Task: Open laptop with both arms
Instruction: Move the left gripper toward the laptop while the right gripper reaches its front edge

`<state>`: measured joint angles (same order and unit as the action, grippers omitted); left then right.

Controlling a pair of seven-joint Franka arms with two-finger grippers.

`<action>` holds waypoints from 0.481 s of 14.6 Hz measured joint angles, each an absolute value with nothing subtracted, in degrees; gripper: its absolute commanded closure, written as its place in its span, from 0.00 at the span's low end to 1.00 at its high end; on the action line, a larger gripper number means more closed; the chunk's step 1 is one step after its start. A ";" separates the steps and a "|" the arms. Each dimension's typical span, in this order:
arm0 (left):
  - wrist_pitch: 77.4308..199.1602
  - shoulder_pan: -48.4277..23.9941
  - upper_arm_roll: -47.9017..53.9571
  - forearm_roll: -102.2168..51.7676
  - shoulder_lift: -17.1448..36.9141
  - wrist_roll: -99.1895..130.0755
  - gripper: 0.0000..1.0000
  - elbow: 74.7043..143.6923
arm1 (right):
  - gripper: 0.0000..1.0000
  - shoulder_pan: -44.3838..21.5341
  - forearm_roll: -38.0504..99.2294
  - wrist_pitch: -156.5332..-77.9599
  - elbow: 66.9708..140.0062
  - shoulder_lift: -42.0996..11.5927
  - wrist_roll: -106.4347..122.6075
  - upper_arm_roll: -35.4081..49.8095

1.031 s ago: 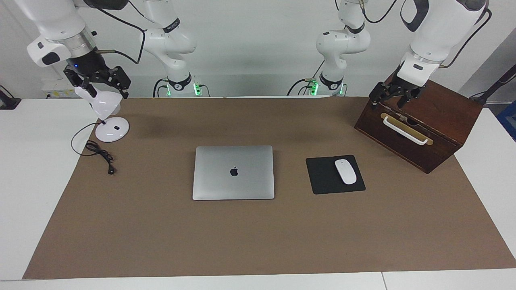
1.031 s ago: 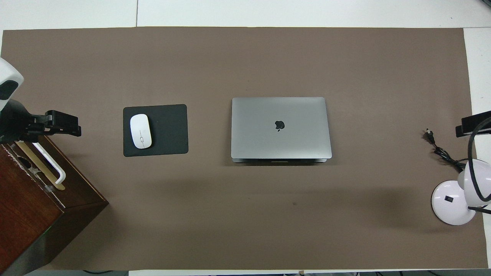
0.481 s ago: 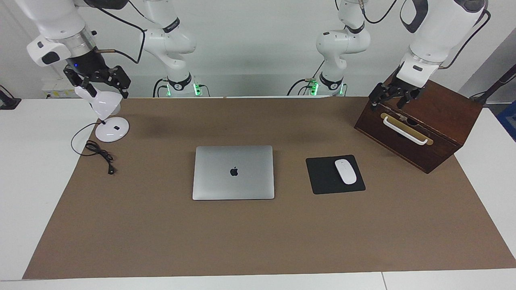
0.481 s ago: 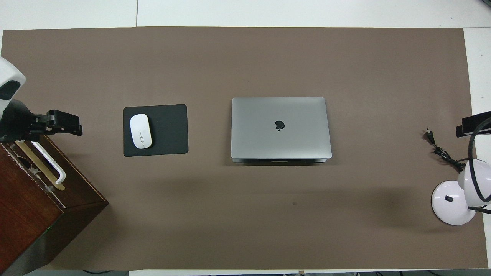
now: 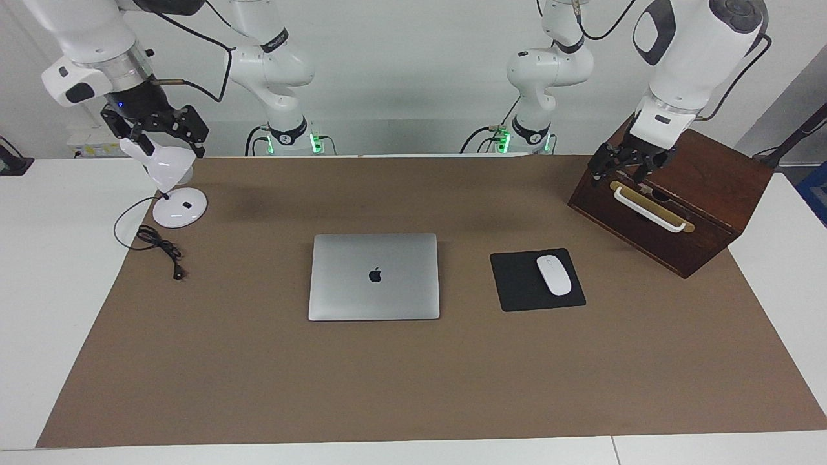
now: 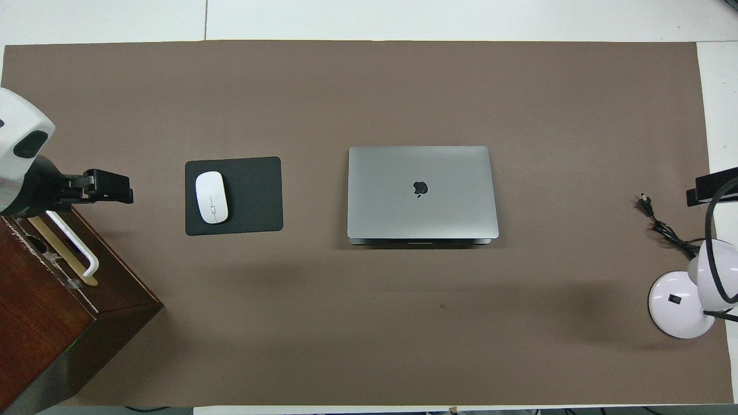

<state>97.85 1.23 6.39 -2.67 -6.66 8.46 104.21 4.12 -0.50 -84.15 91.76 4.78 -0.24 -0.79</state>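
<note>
Currently the brown mat (image 5: 413,387) covers most of the table, with the laptop (image 5: 374,276) flat and fully shut at its middle, logo up, untouched by either arm. Toward the left arm's end stands the wooden box (image 5: 685,213), its white handle (image 5: 648,210) facing the mat; the left gripper (image 5: 624,165) hangs just over the box's upper edge, above that handle. Finger spread: fully open. Toward the right arm's end, the right gripper (image 5: 158,129) sits over the white desk lamp (image 5: 173,187), close to its shade; its fingers are also fully open.

Risks, as judged:
- Left arm swinging toward the laptop could clip the box or catch the handle, since it starts so near.
- Right gripper could knock the lamp over on departure, or snag its loose cord (image 5: 158,245).
- Black mouse pad (image 5: 536,279) and white mouse (image 5: 554,275) lie beside the laptop on the left arm's path; a low approach could sweep them.
- Lid seam is thin; a finger missing it would push the laptop across the mat unless the other arm pins the base.
</note>
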 measured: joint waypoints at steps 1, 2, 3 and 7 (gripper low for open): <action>98.56 1.23 6.39 -2.67 -7.13 8.46 0.00 105.01 | 0.00 4.12 -0.50 -84.15 91.76 4.78 -0.24 -0.78; 99.67 1.23 6.39 -2.67 -7.62 8.54 0.00 106.11 | 0.00 4.12 -0.50 -84.15 91.77 4.78 -0.24 -0.78; 101.01 1.23 6.39 -2.67 -8.19 8.81 0.00 107.55 | 0.00 4.12 -0.50 -84.15 91.82 4.78 -0.24 -0.78; 105.71 1.04 6.64 -2.86 -9.60 14.61 0.00 111.68 | 0.00 4.12 -0.50 -87.26 93.70 5.25 -0.24 -0.79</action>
<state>105.71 1.04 6.64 -2.86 -9.60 14.61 111.68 4.12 -0.50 -87.26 93.70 5.25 -0.24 -0.79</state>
